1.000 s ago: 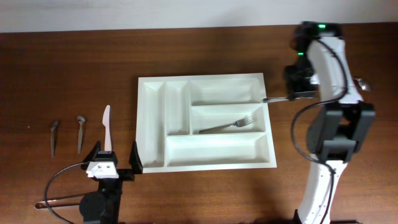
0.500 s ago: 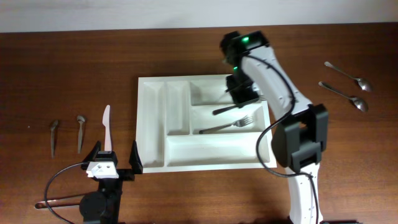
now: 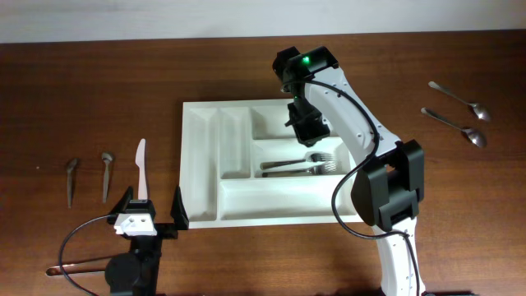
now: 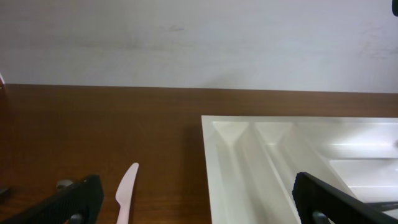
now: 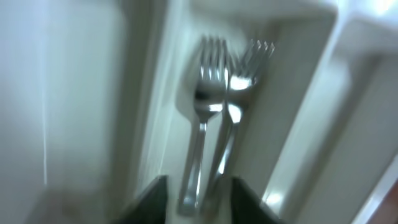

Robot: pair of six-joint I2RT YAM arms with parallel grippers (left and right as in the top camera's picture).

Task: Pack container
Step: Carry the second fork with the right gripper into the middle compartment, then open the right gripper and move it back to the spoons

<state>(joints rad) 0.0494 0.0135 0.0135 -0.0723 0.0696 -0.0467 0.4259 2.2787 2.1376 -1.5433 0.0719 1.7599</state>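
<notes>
Far left of desk point(image 3: 49, 99): small spoons point(image 3: 71, 182), two, side by side, loose on the wood. Not yet packed.

Just right of these: knife point(image 3: 140, 164), white, loose, short of the container. Not yet packed.

Next, left pincer point(image 3: 152, 207): sits just in front of the knife, spread to full width, holds nothing.

Centre: container point(image 3: 279, 201), flat on the desk, long side across.
- Two narrow slots at its left end: bare.
- Top wide bay and bottom wide bay: bare.
- Middle wide bay: forks point(image 3: 300, 165), two, side by side, tines to the right, touching or nearly so.

Above the container, right pincer point(image 3: 306, 130): hangs over the edge between the top and middle bays, just above the forks. Wrist view blurred. Fingers point(image 5: 154, 196) parted by a moderate gap, with nothing between them except the forks lying below in the bay. Judged empty.

Far right: large spoons point(image 3: 456, 97), two, loose, well apart from the container. Not yet packed.

Tally, as far as shown: two pieces in, five out on the desk. Judged under halfway. Left to do: pick up the knife and all four spoons and set them into the bare slots and bays. Cannot tell which piece belongs in which bay.
</notes>
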